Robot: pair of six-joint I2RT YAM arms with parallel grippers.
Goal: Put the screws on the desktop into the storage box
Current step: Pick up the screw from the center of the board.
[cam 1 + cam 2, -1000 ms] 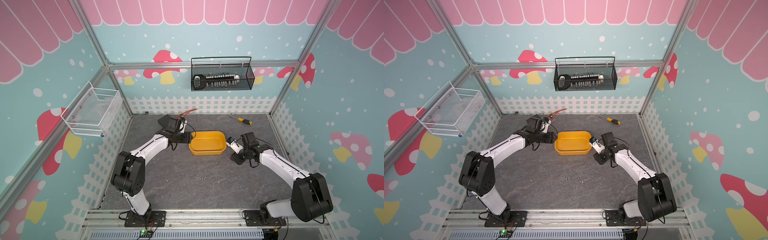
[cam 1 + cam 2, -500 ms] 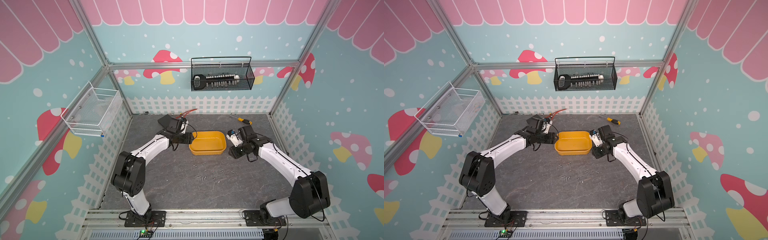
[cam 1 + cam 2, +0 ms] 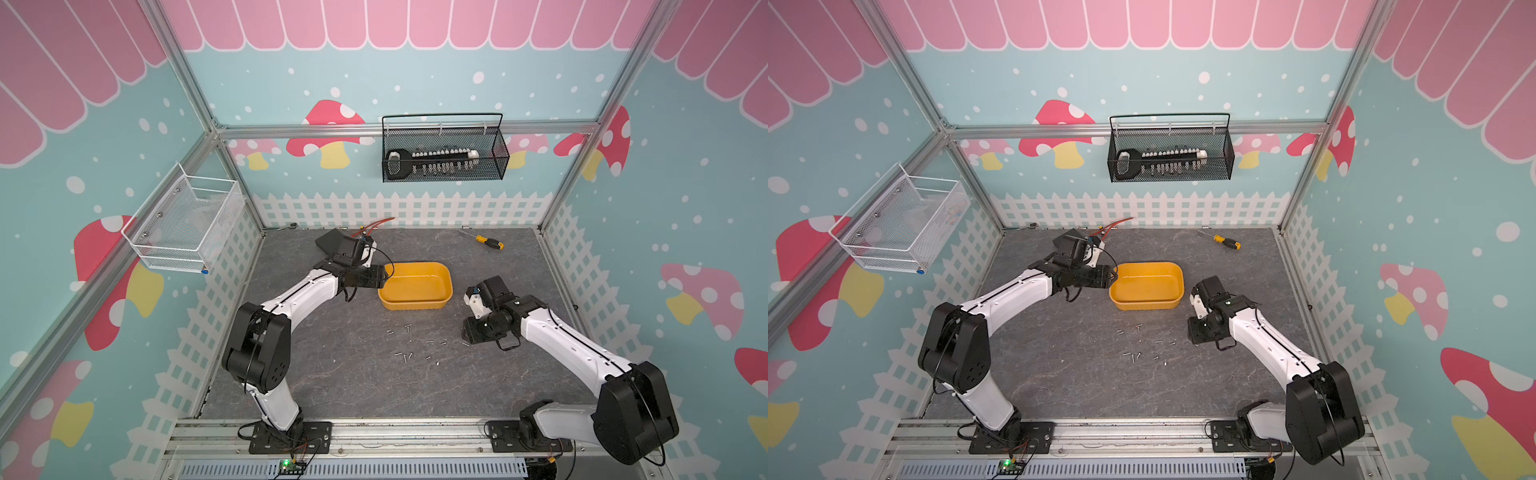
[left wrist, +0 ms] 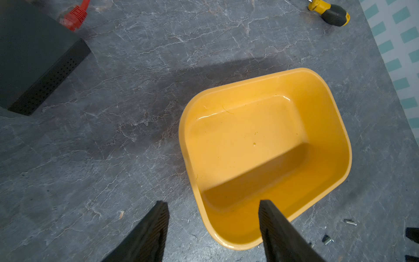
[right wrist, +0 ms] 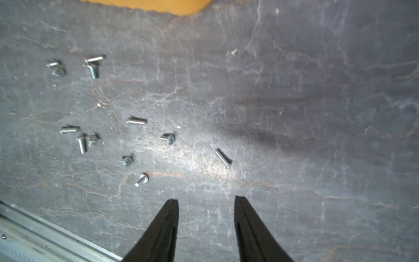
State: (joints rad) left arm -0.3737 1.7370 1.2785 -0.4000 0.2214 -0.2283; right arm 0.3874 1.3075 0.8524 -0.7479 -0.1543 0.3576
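Observation:
The storage box is a shallow yellow tub, empty inside, standing mid-desktop. Several tiny silver screws lie scattered on the dark marbled desktop in front of it. My left gripper is open and straddles the box's left end wall, one finger over the inside and one outside. My right gripper is open and empty, pointing down just right of the screws; the nearest screw lies a little ahead of its tips.
A yellow-and-black screwdriver lies at the back right. A flat black case and a red cable sit behind the left wrist. A black wire basket and a white one hang on the walls. The metal front rail runs nearby.
The right gripper has drawn back from the box's right end toward the front and now hangs beside the screws. The left arm has not moved.

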